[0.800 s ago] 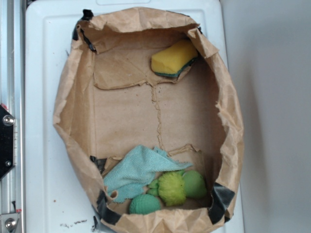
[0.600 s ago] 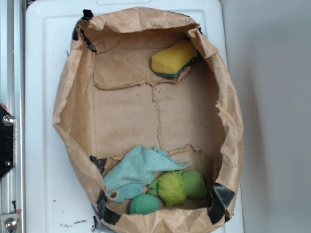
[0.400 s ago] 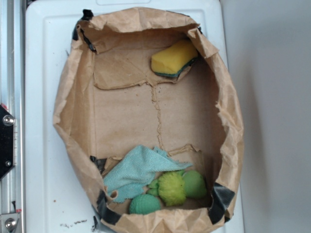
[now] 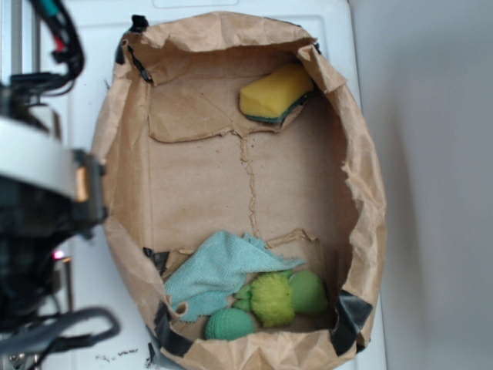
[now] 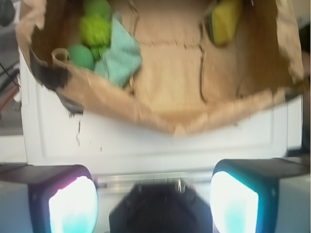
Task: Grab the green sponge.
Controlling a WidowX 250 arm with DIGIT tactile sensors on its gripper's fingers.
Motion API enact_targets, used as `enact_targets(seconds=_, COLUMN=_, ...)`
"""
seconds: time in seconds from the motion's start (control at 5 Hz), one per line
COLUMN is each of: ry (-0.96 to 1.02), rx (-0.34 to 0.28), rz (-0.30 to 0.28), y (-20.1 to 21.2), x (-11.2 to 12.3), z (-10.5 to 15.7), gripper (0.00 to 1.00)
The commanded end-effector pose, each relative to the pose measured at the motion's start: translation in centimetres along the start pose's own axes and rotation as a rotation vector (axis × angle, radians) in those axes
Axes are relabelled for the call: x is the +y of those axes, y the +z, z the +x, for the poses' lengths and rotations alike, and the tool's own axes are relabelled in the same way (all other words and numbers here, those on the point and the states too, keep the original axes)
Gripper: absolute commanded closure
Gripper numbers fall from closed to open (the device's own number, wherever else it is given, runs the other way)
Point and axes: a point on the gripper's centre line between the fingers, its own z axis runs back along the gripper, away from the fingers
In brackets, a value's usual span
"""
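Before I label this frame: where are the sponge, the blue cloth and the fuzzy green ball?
sponge (image 4: 275,92), exterior view, yellow top face.
blue cloth (image 4: 212,274), exterior view, middle of the fabric.
fuzzy green ball (image 4: 272,297), exterior view, its centre.

Open claw (image 5: 153,199) apart from bagged sponge (image 5: 224,19).

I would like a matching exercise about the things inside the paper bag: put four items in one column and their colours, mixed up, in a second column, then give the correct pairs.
Items
1. sponge
2. cloth
3. fuzzy ball
4. paper bag

Colours
A. brown
B. lime green
C. yellow top, dark green underside
D. pale teal

Pairs: 1-C, 2-D, 3-B, 4-A
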Motion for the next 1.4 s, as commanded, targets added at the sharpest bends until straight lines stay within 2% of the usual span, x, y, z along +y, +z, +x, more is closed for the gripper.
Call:
enact_targets(seconds=0.0, ry=0.021, rx=-0.094, rz=0.057, y=-2.7, x=3.3, z=4.0, gripper=0.0)
enact_targets(seconds=0.2, ry=0.049, rx=-0.117, rz=-0.015, y=-3.7, x=5.3, z=6.5, gripper=0.0)
enact_targets(seconds=0.4, ry=0.035, rx=-0.08, rz=-0.065, y=-5.9, x=5.3, z=9.0, gripper=0.0)
enact_targets(seconds=0.6, ry=0.038, rx=-0.062, rz=-0.066, y=-7.4, x=5.4, z=10.2, gripper=0.0)
enact_targets(seconds=1.2, ry=0.045, rx=-0.015, rz=0.041, y=-12.1, x=5.4, z=11.9, gripper=0.0)
